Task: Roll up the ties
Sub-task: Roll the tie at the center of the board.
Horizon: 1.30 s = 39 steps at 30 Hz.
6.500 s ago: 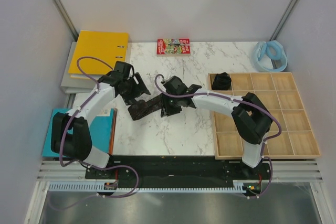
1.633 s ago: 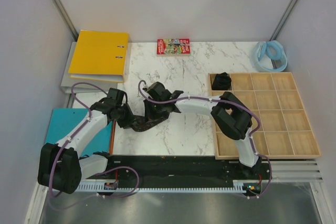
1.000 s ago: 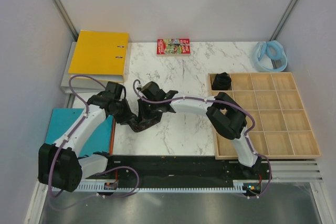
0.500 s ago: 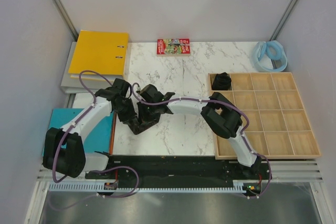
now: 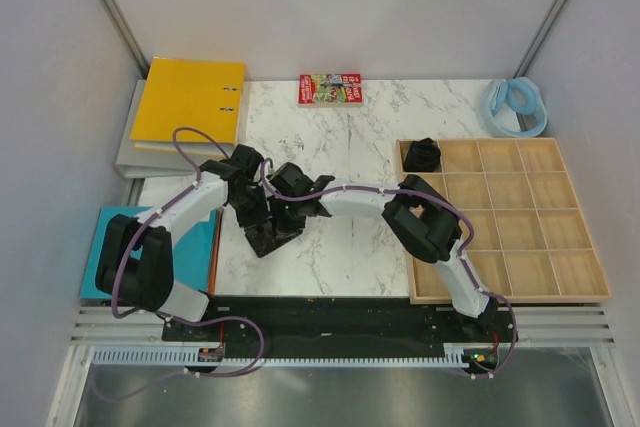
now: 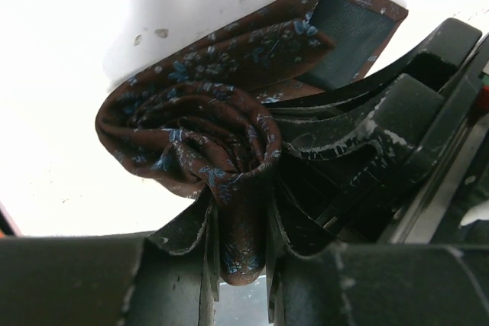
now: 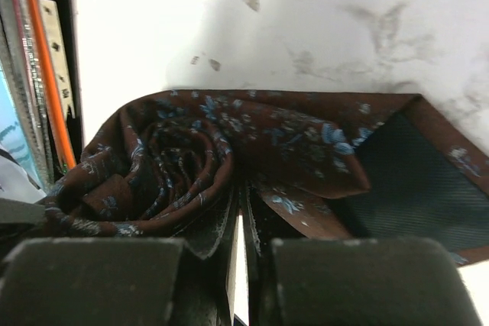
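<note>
Brown floral tie (image 6: 191, 131) mostly coiled, tip flat; 2nd tie (image 5: 424, 154) coiled.

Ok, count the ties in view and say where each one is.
2. The half-rolled tie lies on the marble table, towards its front left. The rolled tie sits in the wooden tray's far-left corner compartment. Others may be hidden from view.

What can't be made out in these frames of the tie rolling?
- Top view: the tie, mostly covered by the left gripper and right gripper.
- Right wrist view: whether the right gripper pinches fabric; the coil overhangs it.
- Right wrist view: tie's wide end, cut by the right edge.
- Top view: coiled tie in the tray, too small for detail.
</note>
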Each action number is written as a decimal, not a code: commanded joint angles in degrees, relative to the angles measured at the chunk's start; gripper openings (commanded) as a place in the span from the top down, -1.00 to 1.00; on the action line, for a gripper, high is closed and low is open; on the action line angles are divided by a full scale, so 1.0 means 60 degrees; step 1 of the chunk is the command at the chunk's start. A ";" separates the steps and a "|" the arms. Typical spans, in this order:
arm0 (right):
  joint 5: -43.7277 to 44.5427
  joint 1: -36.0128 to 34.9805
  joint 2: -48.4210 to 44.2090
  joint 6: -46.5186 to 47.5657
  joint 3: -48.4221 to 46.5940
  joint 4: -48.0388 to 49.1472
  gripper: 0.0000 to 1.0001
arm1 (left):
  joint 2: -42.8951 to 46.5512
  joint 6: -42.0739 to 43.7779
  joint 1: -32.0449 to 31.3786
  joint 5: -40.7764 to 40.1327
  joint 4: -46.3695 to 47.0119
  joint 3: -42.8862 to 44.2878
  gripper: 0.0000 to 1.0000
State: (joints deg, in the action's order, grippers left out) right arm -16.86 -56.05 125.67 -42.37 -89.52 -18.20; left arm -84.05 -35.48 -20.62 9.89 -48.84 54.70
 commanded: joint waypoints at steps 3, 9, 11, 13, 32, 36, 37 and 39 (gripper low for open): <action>-0.0368 -0.0019 -0.0363 0.0279 0.0065 0.0426 0.74 | -0.0683 0.0216 -0.0240 0.0432 0.1064 0.0244 0.81; -0.0339 0.0405 -0.0787 0.0601 0.0285 0.0016 0.56 | -0.1108 0.0318 -0.0254 0.0373 0.1138 0.0361 0.81; -0.0354 0.0538 -0.0992 0.0660 0.0431 -0.0116 0.42 | -0.1255 0.0377 -0.0254 0.0373 0.1182 0.0376 0.81; -0.0339 0.0743 -0.1124 0.0748 0.0650 -0.0190 0.26 | -0.1343 0.0406 -0.0254 0.0373 0.1196 0.0405 0.80; 0.0100 0.1666 -0.3293 0.1158 0.2482 -0.0571 0.00 | -0.1124 0.0436 -0.0254 0.0972 0.1123 0.1138 -0.36; 0.0159 0.1666 -0.3425 0.1173 0.2468 -0.0644 -0.01 | -0.0583 0.0231 -0.0254 0.1076 0.1065 0.1240 -0.53; 0.0174 0.1666 -0.3468 0.1187 0.2468 -0.0644 -0.01 | -0.0465 0.0202 -0.0254 0.1076 0.1050 0.1284 -0.64; 0.0188 0.1666 -0.3542 0.1173 0.2439 -0.0702 -0.02 | -0.0055 0.0143 -0.0254 0.1120 0.1006 0.1488 -0.68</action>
State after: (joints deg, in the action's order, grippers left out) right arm -16.69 -46.11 107.79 -36.16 -74.76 -21.93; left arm -89.62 -34.37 -22.00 15.44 -43.94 59.96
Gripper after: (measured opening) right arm 0.507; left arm 0.816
